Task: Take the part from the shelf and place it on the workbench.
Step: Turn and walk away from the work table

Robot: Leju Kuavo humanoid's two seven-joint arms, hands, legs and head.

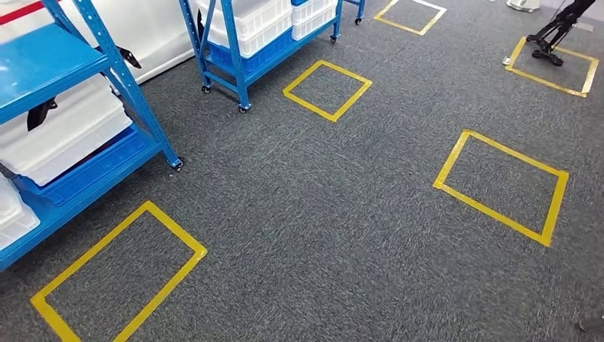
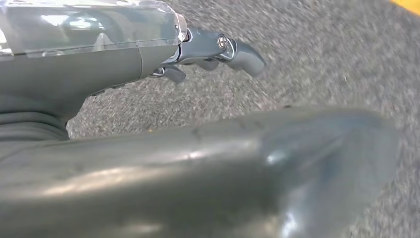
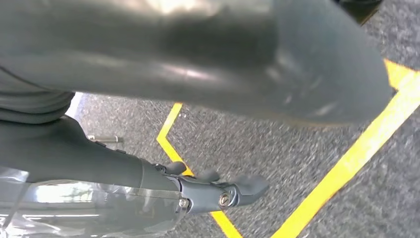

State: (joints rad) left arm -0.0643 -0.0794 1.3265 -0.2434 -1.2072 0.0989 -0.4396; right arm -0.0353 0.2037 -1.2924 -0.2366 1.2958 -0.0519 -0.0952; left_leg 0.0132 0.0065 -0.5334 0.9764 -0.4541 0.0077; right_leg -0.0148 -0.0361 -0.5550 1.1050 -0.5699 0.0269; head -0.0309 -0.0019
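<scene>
I look down on grey carpet (image 1: 313, 214) marked with yellow tape squares (image 1: 117, 278). At my far left stands a blue shelf (image 1: 43, 64) on castors, its lower tier holding white and blue bins (image 1: 64, 132) with their long sides running along the shelf. A second blue shelf (image 1: 249, 43) with more white bins stands further back. I cannot tell which part I am meant to take; none is distinguishable, so neither its direction nor any label can be read. No writing is legible on the bins.

My left hand (image 2: 213, 49) hangs over the carpet, fingers apart and holding nothing. My right hand (image 3: 218, 191) hangs likewise, fingers loose and empty, above a yellow tape line (image 3: 346, 158). At far right, a black stand (image 1: 552, 39) rests on another taped square.
</scene>
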